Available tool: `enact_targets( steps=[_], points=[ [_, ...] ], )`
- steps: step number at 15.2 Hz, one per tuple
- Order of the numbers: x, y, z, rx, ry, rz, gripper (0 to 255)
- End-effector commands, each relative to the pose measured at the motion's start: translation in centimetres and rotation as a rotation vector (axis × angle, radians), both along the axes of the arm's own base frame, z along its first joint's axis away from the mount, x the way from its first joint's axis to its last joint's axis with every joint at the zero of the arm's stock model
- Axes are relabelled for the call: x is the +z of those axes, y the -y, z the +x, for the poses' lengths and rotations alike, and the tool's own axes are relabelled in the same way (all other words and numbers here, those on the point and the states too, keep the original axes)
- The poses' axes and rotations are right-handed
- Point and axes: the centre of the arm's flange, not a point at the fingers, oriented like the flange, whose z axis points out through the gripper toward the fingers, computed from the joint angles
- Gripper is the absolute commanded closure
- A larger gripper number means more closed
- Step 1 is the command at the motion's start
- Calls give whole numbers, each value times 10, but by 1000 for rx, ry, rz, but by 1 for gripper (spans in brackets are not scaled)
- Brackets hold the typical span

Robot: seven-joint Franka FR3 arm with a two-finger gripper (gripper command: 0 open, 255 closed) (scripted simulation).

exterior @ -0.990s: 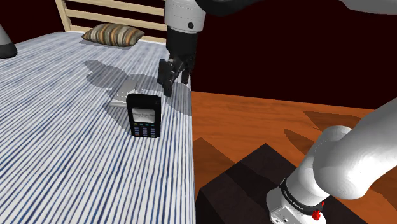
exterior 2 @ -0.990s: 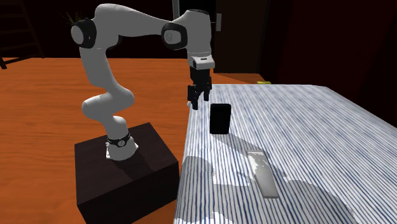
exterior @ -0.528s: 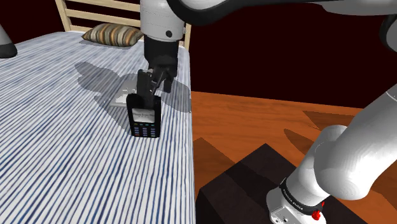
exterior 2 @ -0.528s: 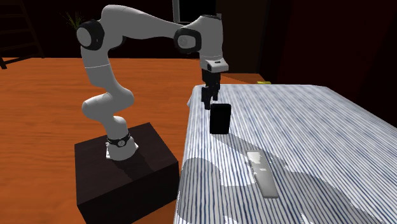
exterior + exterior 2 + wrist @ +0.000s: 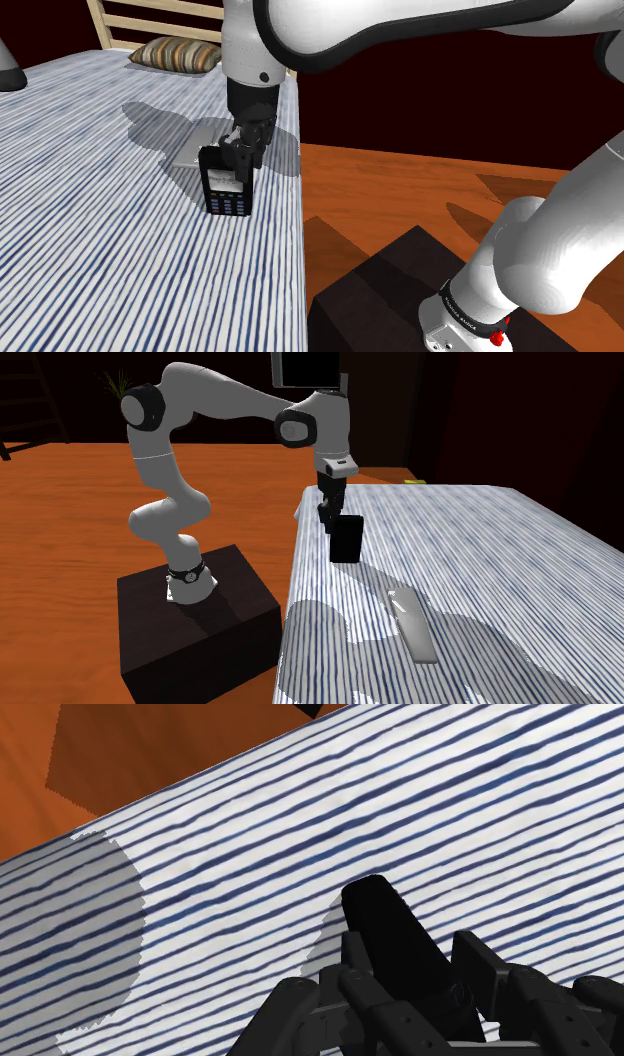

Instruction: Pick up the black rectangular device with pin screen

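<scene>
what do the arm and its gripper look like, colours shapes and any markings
The arm is built from smooth, rounded white links joined by dark grey-black joints. Near its foot a black band wraps the lowest link and carries small white lettering, with small red marks just below it. The gripper is all black, blocky and angular, with faceted parts.

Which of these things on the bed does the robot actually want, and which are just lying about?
Part of the job:
- black device, standing upright on the bed
- gripper, down at the device's top

Just lying about:
- flat grey slab, lying on the striped sheet
- striped pillow
- headboard
</scene>
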Motion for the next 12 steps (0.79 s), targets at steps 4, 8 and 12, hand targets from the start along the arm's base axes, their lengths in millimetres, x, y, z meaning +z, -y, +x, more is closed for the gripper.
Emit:
enact_targets(
  steps=[4, 8, 12],
  points=[
    [-1, 0, 0, 0, 0, 0, 255],
    [-1, -1, -1, 0, 0, 0, 255],
    [20, -1, -1, 0, 0, 0, 255]
  ],
)
